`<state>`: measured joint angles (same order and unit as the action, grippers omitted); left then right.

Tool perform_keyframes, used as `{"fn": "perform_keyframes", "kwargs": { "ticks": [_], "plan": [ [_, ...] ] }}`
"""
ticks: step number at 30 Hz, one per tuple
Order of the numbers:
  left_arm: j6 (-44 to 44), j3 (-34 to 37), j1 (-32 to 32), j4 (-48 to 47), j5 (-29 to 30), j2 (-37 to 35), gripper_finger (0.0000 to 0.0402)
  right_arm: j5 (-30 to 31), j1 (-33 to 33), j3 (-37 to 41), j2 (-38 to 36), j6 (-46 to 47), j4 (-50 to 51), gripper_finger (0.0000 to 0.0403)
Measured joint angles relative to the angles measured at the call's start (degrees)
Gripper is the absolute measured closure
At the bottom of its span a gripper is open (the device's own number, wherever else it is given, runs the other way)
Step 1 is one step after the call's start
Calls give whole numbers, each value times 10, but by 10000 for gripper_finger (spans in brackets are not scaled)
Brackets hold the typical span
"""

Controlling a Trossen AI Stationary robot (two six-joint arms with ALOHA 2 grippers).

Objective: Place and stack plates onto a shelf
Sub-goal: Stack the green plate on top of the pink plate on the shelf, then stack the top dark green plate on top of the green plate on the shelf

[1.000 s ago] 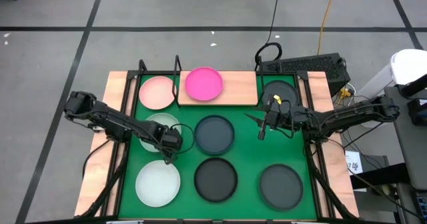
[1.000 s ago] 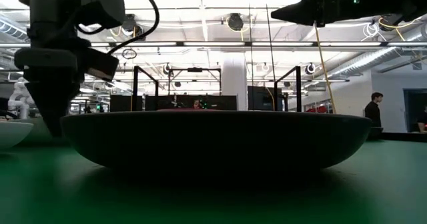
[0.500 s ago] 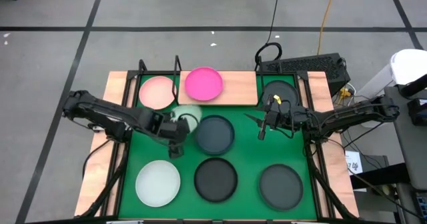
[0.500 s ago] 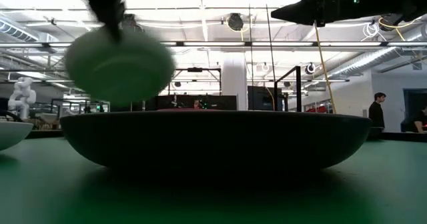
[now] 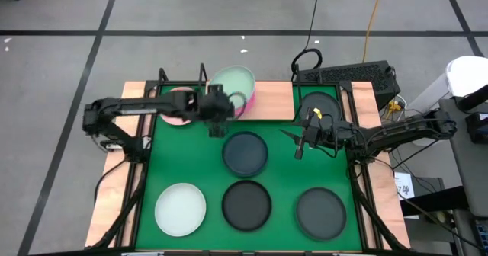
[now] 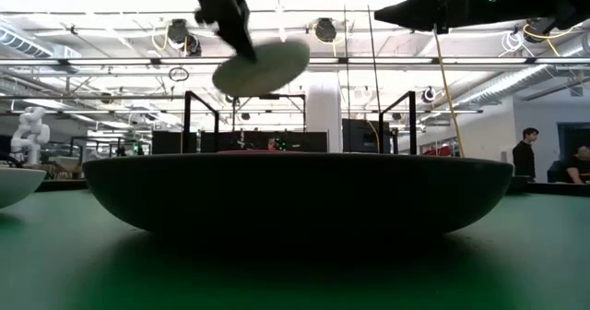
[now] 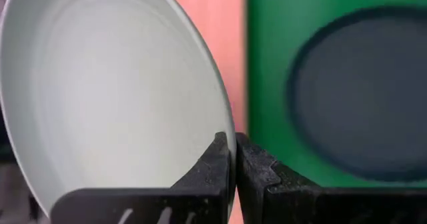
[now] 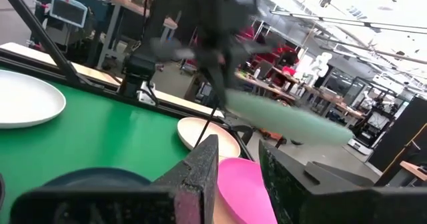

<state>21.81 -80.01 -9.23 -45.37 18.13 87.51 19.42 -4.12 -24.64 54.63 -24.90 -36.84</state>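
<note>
My left gripper point(image 5: 219, 110) is shut on a pale mint plate point(image 5: 232, 83) and holds it in the air over the magenta plate point(image 5: 243, 105), which lies on the wooden shelf point(image 5: 274, 100). The light pink plate point(image 5: 175, 113) lies on the green mat, left of the shelf, partly under my left arm. In the low view the mint plate point(image 6: 261, 65) hangs high and tilted. My right gripper point(image 5: 299, 145) hovers open and empty above the green mat, right of the dark blue-grey plate point(image 5: 245, 152). My left gripper pinches the mint plate's rim point(image 7: 222, 125) between its two fingers, one on the plate's upper face and one on its underside. It grips the rim on the plate's near side. The plate is lifted clear and tilted, above the magenta plate.
On the green mat point(image 5: 286, 180) lie a white plate point(image 5: 181, 209) at the near left, a black plate point(image 5: 246, 205) in the near middle, a dark grey plate point(image 5: 321, 212) at the near right and a black plate point(image 5: 319, 106) at the far right. Black wire uprights point(image 5: 203, 75) stand on the shelf.
My left gripper has lifted the mint plate off the mat's left part and carried it up and toward the table's far edge and right, over the shelf's magenta plate. The plate has tipped from level to tilted. My right arm has kept still.
</note>
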Motion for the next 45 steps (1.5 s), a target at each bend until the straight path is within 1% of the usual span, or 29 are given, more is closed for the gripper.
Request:
{"fn": "perform_keyframes", "kwargs": {
  "ticks": [3,7,9,14,16,18,21,25,28,34,35,37,39,41,42,45],
  "plan": [
    [25,0,-50,-1,-7,33,392,0,0,0,0,0,-2,312],
    [68,0,-91,8,-7,84,392,0,0,0,0,0,-2,312],
    [82,0,-101,33,-7,107,392,0,0,0,0,-1,-2,312],
    [101,0,-104,50,-7,156,390,0,0,0,0,-2,1,312],
    [105,0,-101,43,-17,165,378,0,0,0,0,-2,2,312],
    [115,0,-98,31,-32,166,358,1,0,0,0,-3,3,312],
    [115,-1,-92,45,-31,165,325,1,1,0,0,-5,3,312],
    [98,-1,-90,43,-31,154,285,1,1,0,0,-5,4,312],
    [80,-1,-89,36,-28,150,266,1,1,0,0,-4,4,312],
    [37,-1,-88,52,-7,148,258,2,1,0,0,4,4,312],
    [15,-1,-88,54,-7,148,257,2,1,0,0,19,7,312],
    [-59,-1,-82,66,-11,147,257,2,4,0,0,48,10,312],
    [-89,-10,-74,63,-53,145,257,2,9,0,-1,68,10,312],
    [-91,-20,-64,53,-105,129,257,2,12,0,-6,74,15,312],
    [-91,-25,-58,62,-118,120,257,2,14,0,-8,75,17,312],
    [-89,-27,-38,65,-118,82,257,1,15,0,-13,78,38,312]
  ]
}}
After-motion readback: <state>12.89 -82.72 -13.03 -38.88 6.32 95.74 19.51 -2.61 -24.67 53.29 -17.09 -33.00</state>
